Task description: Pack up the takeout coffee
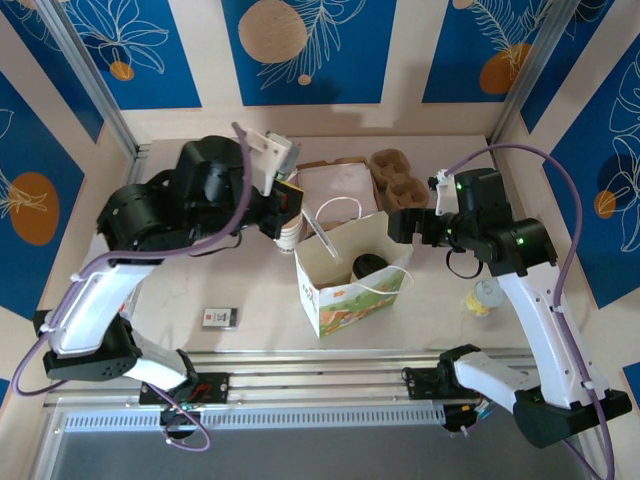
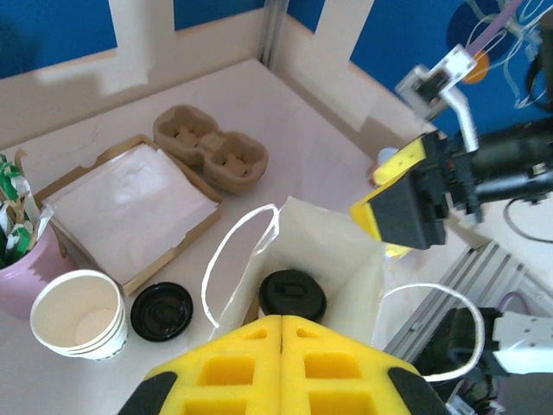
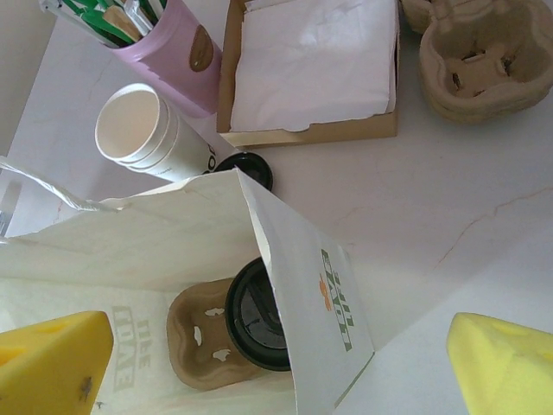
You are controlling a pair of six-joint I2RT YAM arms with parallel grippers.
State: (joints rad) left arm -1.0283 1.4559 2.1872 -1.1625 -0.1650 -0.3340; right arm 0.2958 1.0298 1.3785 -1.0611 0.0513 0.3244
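One coffee cup (image 3: 257,316), seen mostly as its round black lid, stands inside the open paper bag (image 3: 155,238), seated in a cardboard carrier (image 3: 197,341). The left gripper (image 2: 282,322) hovers above the bag, pads pressed together on a thin, pale stick-like item. The right gripper (image 1: 398,226) is spread wide near the bag's rim, holding nothing

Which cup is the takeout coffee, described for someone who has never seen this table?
Find the white paper bag standing open mid-table. Inside it sits the coffee, in a cardboard carrier. It alone wears a black lid; the stacked cups beside the bag are lidless.
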